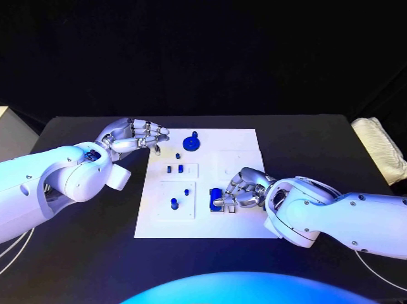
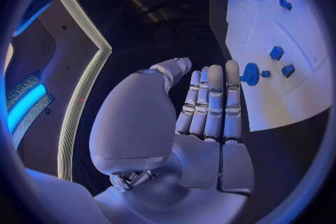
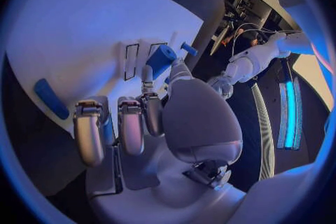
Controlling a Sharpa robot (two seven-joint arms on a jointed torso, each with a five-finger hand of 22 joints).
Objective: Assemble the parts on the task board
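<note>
The white board (image 1: 203,183) lies flat in the middle of the black table (image 1: 85,253), and everything here is told from it. The left hand (image 1: 133,136) hangs by the board's far left corner, just off its edge. Its fingers (image 2: 213,101) are straight and side by side, and it holds nothing. Near that hand, at the far end of the board, sits a round blue piece with a knob (image 1: 192,142). A tiny blue peg (image 1: 178,156) stands just below it, and two small blue blocks (image 1: 176,169) sit side by side toward the middle of the board. Closer to the robot, on the left part of the board, a small blue pin (image 1: 174,203) stands up. The right hand (image 1: 242,190) rests over the right half of the board, with its fingers curled down. A bigger blue block (image 1: 216,199) is at its fingertips, but I cannot tell if the hand really grips it. A white cloth bundle (image 1: 383,149) lies past the table's right edge. The room around the table is dark.
</note>
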